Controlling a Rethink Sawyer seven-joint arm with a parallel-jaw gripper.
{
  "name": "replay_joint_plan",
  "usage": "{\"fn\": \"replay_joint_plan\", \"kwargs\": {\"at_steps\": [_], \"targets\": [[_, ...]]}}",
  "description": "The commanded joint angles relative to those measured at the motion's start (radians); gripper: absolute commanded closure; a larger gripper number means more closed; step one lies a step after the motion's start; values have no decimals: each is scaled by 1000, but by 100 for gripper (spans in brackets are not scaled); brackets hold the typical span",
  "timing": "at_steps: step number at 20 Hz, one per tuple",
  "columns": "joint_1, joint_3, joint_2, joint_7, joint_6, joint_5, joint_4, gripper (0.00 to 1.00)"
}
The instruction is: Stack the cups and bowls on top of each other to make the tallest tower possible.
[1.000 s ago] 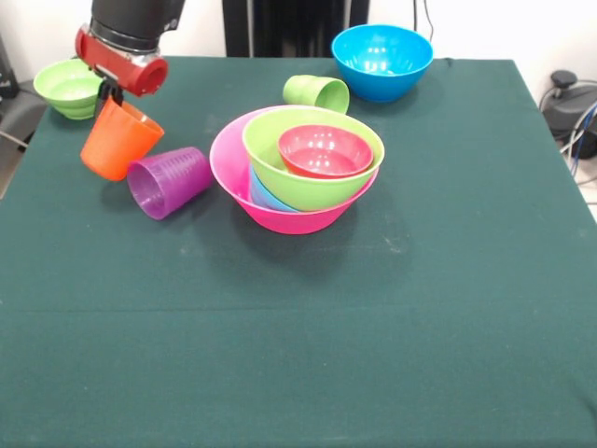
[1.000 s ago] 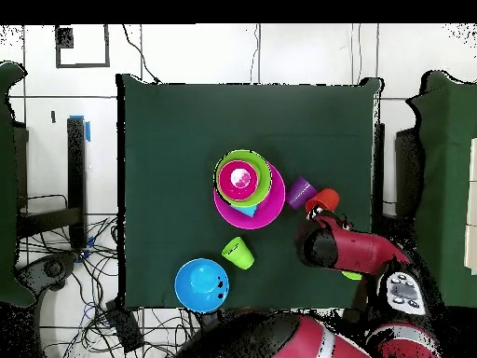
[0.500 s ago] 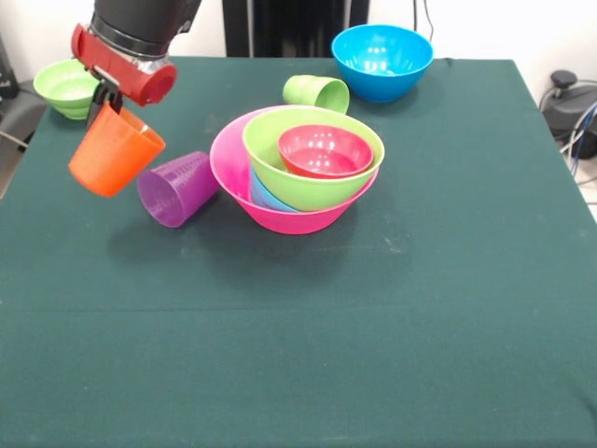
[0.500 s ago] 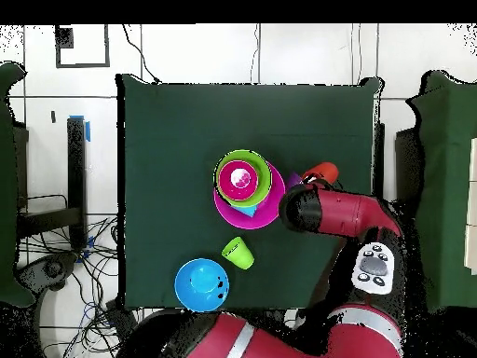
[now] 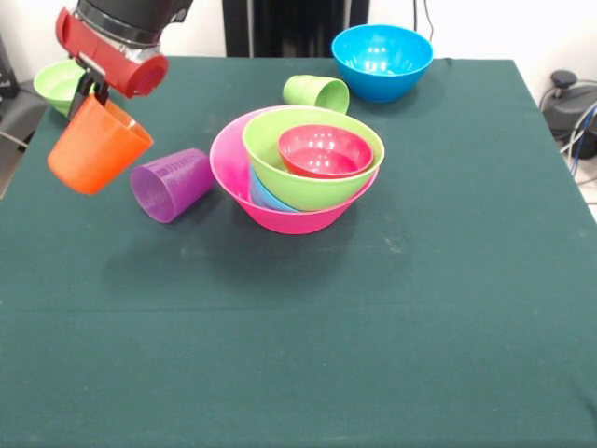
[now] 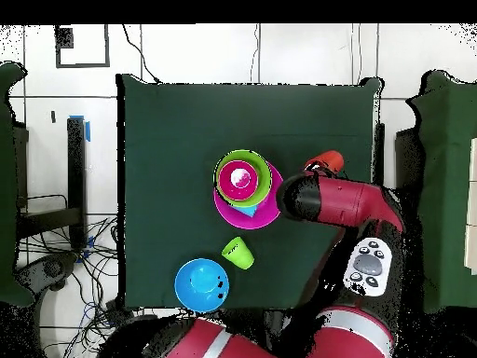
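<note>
Pincer (image 5: 89, 91): clenched on the rim of the smooth orange plastic cup (image 5: 97, 146); cup held clear of the dark green cloth-covered surface (image 5: 392, 317), tilted, mouth up toward the red and black arm (image 5: 117, 37); in the overhead view only a small part of the orange cup (image 6: 328, 161) visible past the arm (image 6: 340, 200).

Landmark: large glossy pink plastic bowl (image 5: 280, 210), base of the tower, standing upright near mid-surface.

Inside the pink bowl: medium lime green plastic bowl (image 5: 312, 173), tilted slightly; small red plastic bowl (image 5: 325, 151) nested in the green bowl; light blue plastic piece (image 5: 264, 194) wedged between green bowl and pink wall, only an edge showing.

Left of the pink bowl in the front view: ribbed purple plastic cup (image 5: 172, 183), lying on its side, mouth turned away from the bowl, close beside the pink wall, contact not discernible; orange cup further left and higher, apart from the purple cup.

Behind the pink bowl: light green plastic cup (image 5: 316, 93), lying on its side, apart from the bowl.

Further behind and to the right: medium blue plastic bowl (image 5: 381, 61), upright, well apart from the pink bowl.

Far left rear corner: small green plastic bowl (image 5: 62, 86), partly hidden by the arm, well apart from the pink bowl.
</note>
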Motion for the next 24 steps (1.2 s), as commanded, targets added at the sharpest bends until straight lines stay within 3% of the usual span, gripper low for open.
{"fn": "replay_joint_plan", "kwargs": {"at_steps": [1, 24], "targets": [[88, -13, 1, 157, 155, 52, -42, 100], [370, -261, 103, 341, 166, 290, 34, 100]]}}
